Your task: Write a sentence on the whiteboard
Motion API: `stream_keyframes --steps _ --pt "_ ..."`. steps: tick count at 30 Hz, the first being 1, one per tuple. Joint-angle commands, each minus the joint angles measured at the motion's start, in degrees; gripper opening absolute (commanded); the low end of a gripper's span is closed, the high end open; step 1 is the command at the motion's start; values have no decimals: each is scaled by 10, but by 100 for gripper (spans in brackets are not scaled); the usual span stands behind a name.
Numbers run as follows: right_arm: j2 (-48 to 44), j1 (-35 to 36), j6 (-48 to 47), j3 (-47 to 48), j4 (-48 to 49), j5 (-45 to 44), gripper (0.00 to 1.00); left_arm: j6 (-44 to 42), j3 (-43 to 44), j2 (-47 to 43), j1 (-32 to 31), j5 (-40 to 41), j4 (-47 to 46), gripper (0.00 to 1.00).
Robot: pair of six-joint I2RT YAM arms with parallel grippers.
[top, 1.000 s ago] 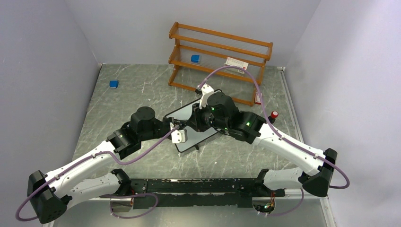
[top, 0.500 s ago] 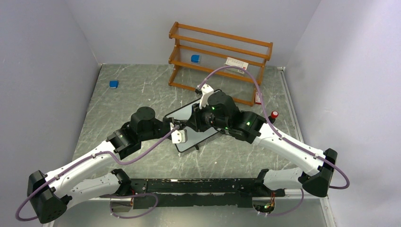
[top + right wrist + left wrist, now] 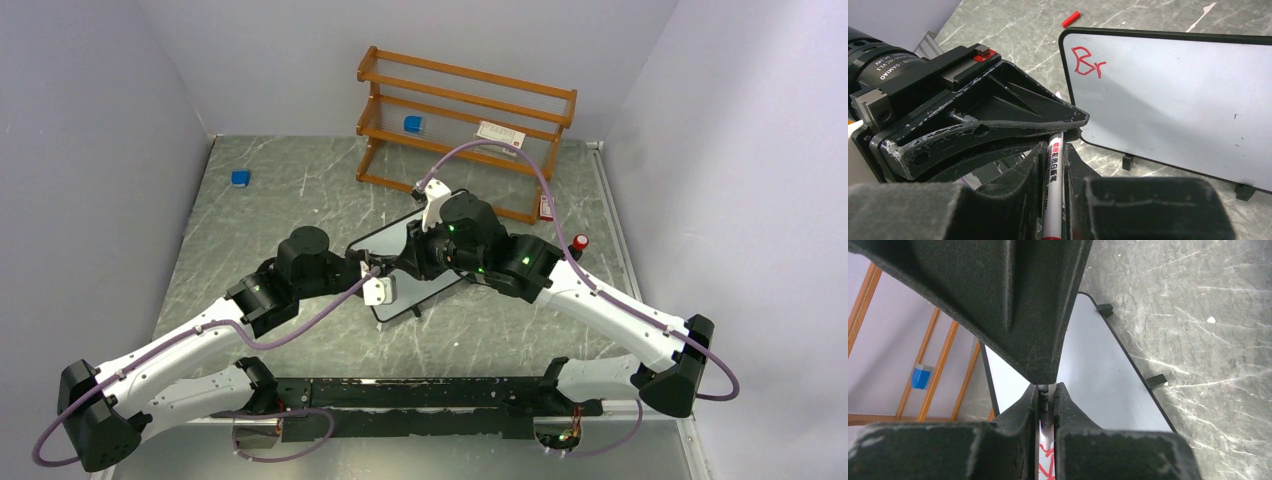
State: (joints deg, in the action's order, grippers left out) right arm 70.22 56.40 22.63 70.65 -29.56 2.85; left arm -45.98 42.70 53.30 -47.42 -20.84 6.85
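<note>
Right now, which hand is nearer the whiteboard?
Left. The left hand is shut on a marker above the whiteboard, not touching the board. The right hand sits just off the left one, shut on the same marker.

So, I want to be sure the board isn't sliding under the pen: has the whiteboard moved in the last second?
No. In the overhead view, the whiteboard keeps the same gap and angle to the wooden shelf behind it.
</note>
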Motion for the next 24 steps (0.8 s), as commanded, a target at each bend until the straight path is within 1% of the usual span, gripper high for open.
stream_keyframes --steps 1,7,10,13,16,21,24 --pt "-14 3 -7 15 -5 57 19 -13 17 6 0 7 -2 5" --pt "-11 2 -14 15 -6 85 13 -14 16 5 0 11 -5 5" --pt "-11 3 -15 13 -6 85 1 -8 17 5 0 8 -10 5" --pt "-17 2 -14 9 -1 76 0 -5 10 1 0 12 -18 5" --pt "-26 2 -17 4 6 60 0 1 3 -5 0 25 -25 16" --pt "-41 0 -33 -9 11 30 0 16 -11 -23 2 40 -41 45" --pt "-52 0 -44 -24 21 8 0 27 -15 -34 11 44 -45 53"
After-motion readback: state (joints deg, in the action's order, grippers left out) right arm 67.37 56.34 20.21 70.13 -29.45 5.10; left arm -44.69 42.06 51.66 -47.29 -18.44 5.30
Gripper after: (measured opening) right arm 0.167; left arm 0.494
